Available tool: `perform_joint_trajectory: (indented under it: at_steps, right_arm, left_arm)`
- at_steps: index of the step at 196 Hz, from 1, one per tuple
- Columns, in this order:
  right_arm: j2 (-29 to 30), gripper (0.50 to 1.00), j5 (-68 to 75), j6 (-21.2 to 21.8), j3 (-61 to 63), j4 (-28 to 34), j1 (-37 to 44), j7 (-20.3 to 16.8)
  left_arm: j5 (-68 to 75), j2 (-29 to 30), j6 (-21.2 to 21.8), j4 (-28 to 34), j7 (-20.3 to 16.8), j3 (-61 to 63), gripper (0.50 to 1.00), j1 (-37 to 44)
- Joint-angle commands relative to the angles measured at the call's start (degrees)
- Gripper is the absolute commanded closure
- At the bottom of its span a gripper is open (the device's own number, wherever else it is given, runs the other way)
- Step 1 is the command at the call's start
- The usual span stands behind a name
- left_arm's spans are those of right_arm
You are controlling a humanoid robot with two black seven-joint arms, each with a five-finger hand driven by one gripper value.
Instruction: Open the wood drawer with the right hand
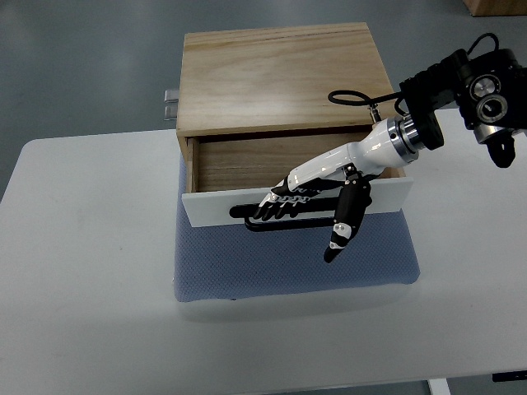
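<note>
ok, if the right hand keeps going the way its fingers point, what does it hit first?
The right hand points down-left, fingers hooked at the black handle on the white drawer front. Going on, it would likely meet that handle and front, then the blue mat. Depth is unclear from one view.

Wood drawer (296, 177), white-fronted, partly pulled open

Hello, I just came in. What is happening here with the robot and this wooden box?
The robot's right hand has its fingers hooked on the black handle of the wood drawer, with the thumb hanging free in front. The drawer is partly open, out of the wooden box, which stands on a blue mat on the white table. No left hand shows.
</note>
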Motion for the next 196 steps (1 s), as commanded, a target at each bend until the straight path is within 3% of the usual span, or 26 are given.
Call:
perform_joint_trajectory:
  at_steps: [1, 94, 137, 196]
  right_arm:
    - [-0.12, 0.556, -0.03, -0.01, -0.01, -0.32, 0.25, -0.05]
    - [-1.88, 0.556, 3.40, -0.01, 3.07, -0.05, 5.26, 0.66]
    - [-3.63, 0.556, 7.62, -0.01, 13.53, -0.76, 5.96, 0.66]
    - [-3.20, 0.556, 13.06, -0.01, 31.01, -25.09, -3.26, 1.18]
  left_arm:
    - [0.00, 0.00, 0.00, 0.00, 0.00, 0.00, 0.500, 0.00]
    - [0.00, 0.00, 0.00, 0.00, 0.00, 0.00, 0.500, 0.00]
    - [0.00, 0.00, 0.00, 0.00, 0.00, 0.00, 0.500, 0.00]
    - [0.00, 0.00, 0.00, 0.00, 0.00, 0.00, 0.500, 0.00]
